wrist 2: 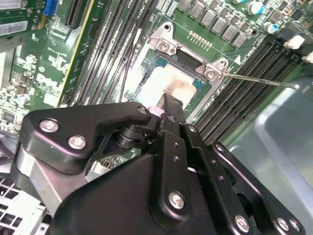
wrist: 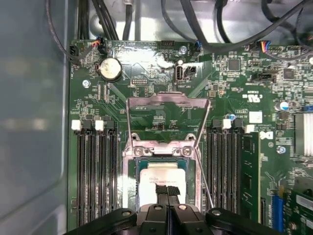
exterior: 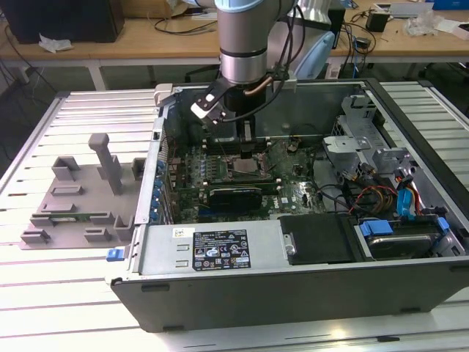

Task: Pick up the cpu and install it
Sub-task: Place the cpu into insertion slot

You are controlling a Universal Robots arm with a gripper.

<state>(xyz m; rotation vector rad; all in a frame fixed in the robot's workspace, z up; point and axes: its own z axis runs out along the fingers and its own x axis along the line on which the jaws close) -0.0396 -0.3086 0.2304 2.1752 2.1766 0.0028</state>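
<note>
The cpu (wrist: 161,175) is a flat silver-topped square lying in the motherboard socket (wrist: 131,166), and I also see the cpu (wrist 2: 159,81) in the second wrist view. The socket's metal load plate (wrist: 168,104) stands flipped open, with its thin lever (wrist: 206,171) raised beside it. My gripper (wrist: 167,189) hangs right over the chip, its two black fingers pressed together with the tips at or just above the metal top. In the exterior view my gripper (exterior: 245,149) reaches down into the open computer case (exterior: 220,253) above the socket (exterior: 245,170).
Black memory slots (wrist: 95,171) flank the socket, and a green memory stick (wrist: 250,171) sits in one. Cables (wrist: 205,19) cross near the case wall. A black card (exterior: 234,196), drive cage (exterior: 366,150) and case rim surround the arm. A grey fixture (exterior: 80,198) lies outside.
</note>
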